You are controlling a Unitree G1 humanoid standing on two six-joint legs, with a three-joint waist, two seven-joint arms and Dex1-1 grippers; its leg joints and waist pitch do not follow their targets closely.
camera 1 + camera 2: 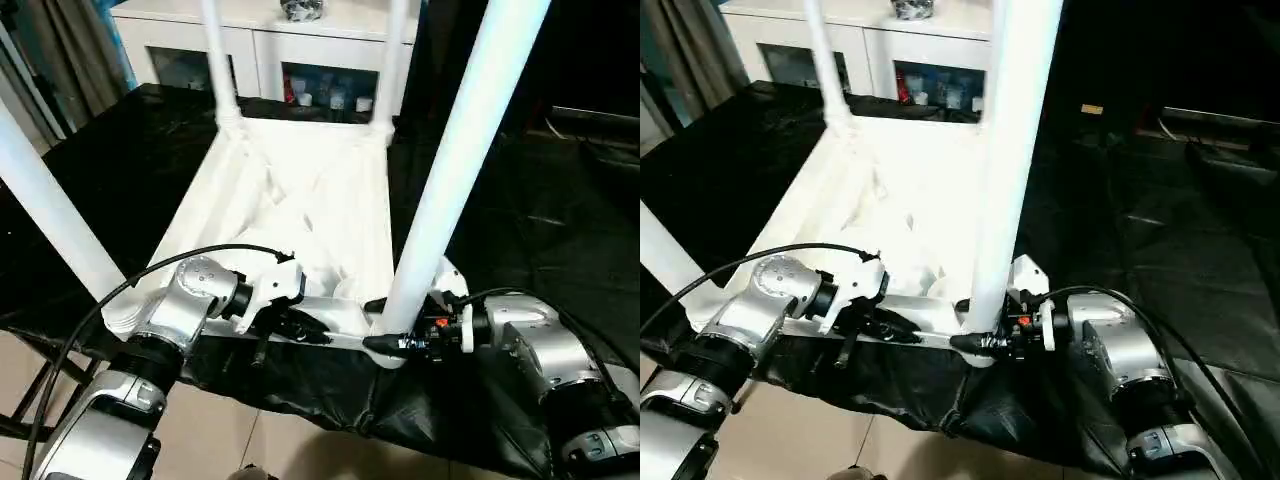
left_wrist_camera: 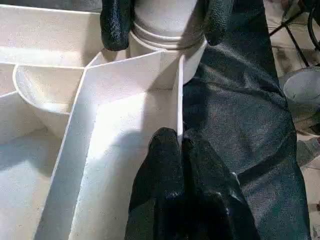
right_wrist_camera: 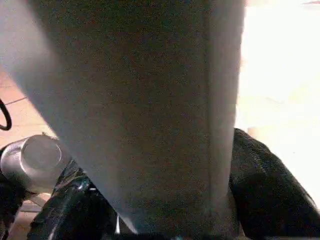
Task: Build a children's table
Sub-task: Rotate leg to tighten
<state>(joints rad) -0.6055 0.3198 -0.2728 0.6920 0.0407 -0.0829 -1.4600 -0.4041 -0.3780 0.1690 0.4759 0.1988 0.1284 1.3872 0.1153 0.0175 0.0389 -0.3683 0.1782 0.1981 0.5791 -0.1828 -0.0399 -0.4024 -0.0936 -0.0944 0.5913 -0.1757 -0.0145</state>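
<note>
My right gripper (image 1: 385, 335) clasps the light, stiff, slippery leg (image 1: 455, 160) low at five o'clock; left gripper (image 2: 181, 150) pinches the tabletop (image 1: 300, 200) rib.

white tabletop (image 1: 300, 200), white legs (image 1: 455, 150), black cloth (image 1: 540, 220), white cabinet (image 1: 270, 45)

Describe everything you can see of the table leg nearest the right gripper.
The near-right leg is a long, smooth white plastic tube standing upright, slightly tilted, in the rounded corner socket of the upside-down tabletop. A stepped collar rings its base. The right gripper straddles it just above the socket, one black finger on each side.
</note>
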